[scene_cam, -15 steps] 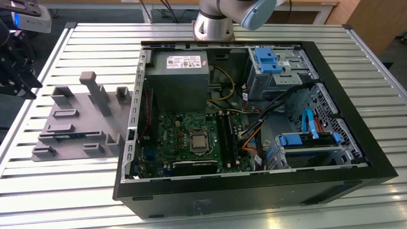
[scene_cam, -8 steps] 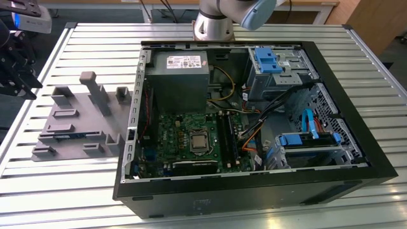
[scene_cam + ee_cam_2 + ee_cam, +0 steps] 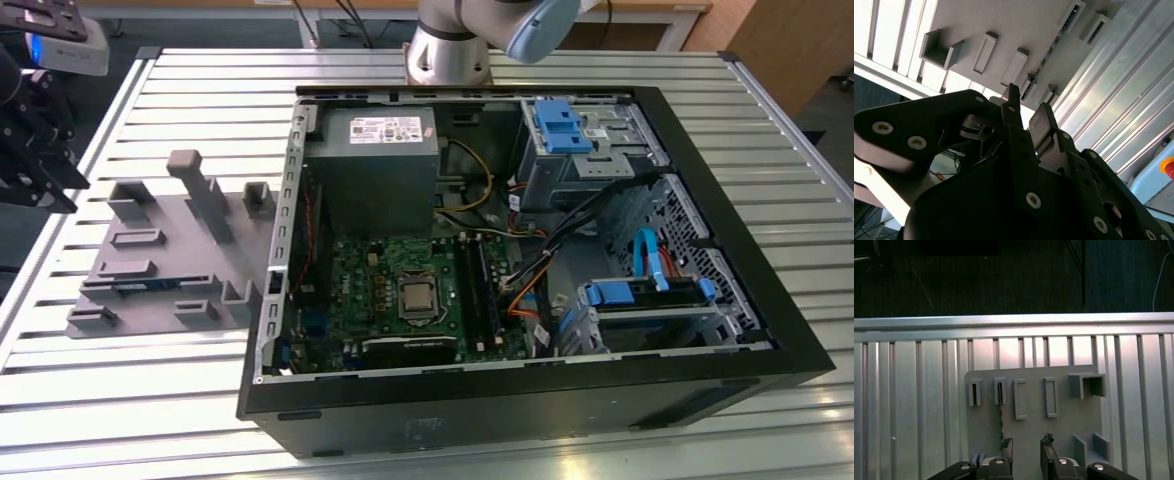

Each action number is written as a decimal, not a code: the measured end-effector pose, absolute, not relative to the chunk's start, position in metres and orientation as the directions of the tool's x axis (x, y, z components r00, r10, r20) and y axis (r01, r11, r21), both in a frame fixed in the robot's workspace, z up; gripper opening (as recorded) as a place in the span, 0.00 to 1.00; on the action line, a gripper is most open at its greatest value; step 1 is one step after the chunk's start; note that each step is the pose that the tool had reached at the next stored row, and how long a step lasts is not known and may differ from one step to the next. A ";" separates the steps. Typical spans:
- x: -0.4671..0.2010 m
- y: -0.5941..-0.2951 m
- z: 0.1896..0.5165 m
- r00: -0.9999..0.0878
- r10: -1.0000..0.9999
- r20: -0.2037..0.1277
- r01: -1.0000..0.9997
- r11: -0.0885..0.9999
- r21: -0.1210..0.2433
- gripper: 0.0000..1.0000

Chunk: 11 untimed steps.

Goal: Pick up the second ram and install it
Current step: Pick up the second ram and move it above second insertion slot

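The second ram (image 3: 1001, 412) stands on edge in a slot of the grey fixture (image 3: 1064, 410) and looks like a thin dark strip. In the exterior view the ram (image 3: 134, 285) is a blue-green strip low on the fixture (image 3: 174, 260), which lies at that view's left beside the computer case. My gripper (image 3: 1026, 442) hovers well above the fixture. Its fingertips are apart, with nothing between them. In the second wrist view the gripper (image 3: 1027, 105) points toward the ram (image 3: 1046, 57), still well clear of it.
The open computer case (image 3: 534, 400) holds the green motherboard (image 3: 387, 290) with its memory slots (image 3: 478, 285). Upright blocks (image 3: 200, 195) rise from the fixture. The slatted metal table (image 3: 160, 400) ends just beyond the fixture. Dark equipment (image 3: 27, 140) stands at the exterior view's left.
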<state>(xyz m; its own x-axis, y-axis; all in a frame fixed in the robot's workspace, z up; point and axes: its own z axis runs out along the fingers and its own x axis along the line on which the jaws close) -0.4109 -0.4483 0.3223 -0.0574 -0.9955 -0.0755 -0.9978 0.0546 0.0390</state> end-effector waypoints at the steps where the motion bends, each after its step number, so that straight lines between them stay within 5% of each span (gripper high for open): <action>1: -0.411 -0.449 0.322 -0.057 -0.995 -0.076 -0.998 0.055 0.039 0.36; 11: -0.411 -0.450 0.319 -0.057 -0.996 -0.075 -0.998 0.055 0.039 0.36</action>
